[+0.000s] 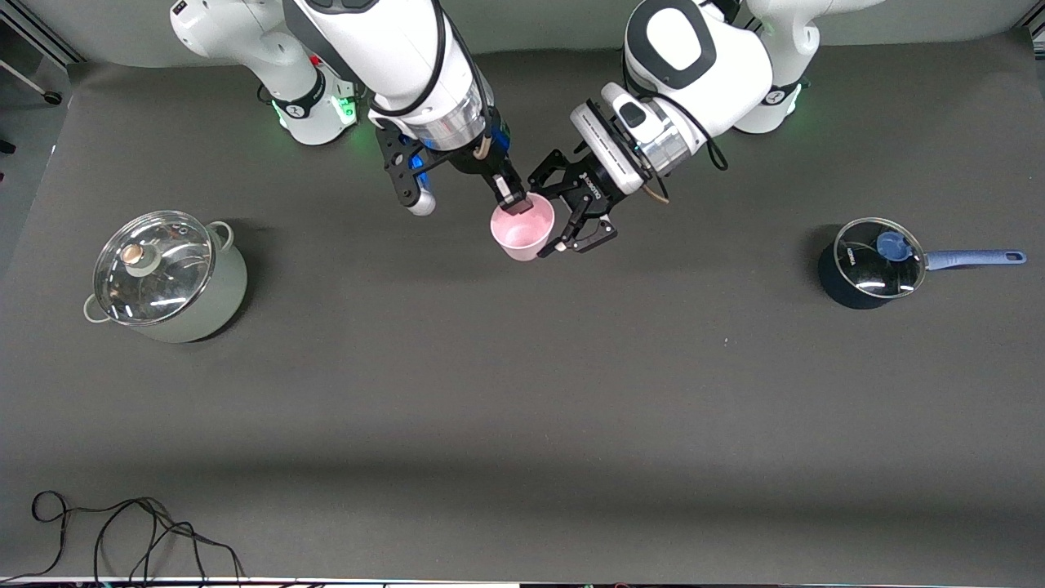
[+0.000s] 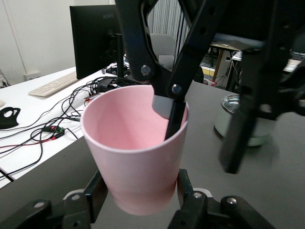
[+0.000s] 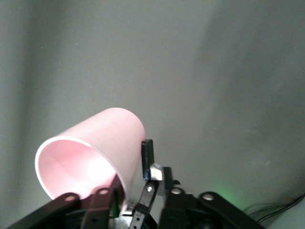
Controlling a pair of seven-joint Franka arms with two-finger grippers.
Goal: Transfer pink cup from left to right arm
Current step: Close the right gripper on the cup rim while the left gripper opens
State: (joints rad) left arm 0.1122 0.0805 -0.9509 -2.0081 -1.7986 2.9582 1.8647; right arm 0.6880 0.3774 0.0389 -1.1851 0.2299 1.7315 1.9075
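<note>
Pink cup — a small, smooth, tapered plastic tumbler without a handle — is held in the air over the middle of the desk, between the two arms. The left tool, a black open-linkage pair of fingers, is clenched around the cup's lower body from the left arm's side. The right tool, with slim straight black fingers, meets the cup at its rim: in the left wrist view one finger dips inside the mouth against the wall and the other stands clear outside it, so this tool looks released and has not yet closed. The cup's long axis is tilted, its mouth turned toward the front camera. The handover turns on this rim pinch, the wall lying between the right fingers. A lidded steel pot and a blue saucepan stand at opposite ends of the desk.
</note>
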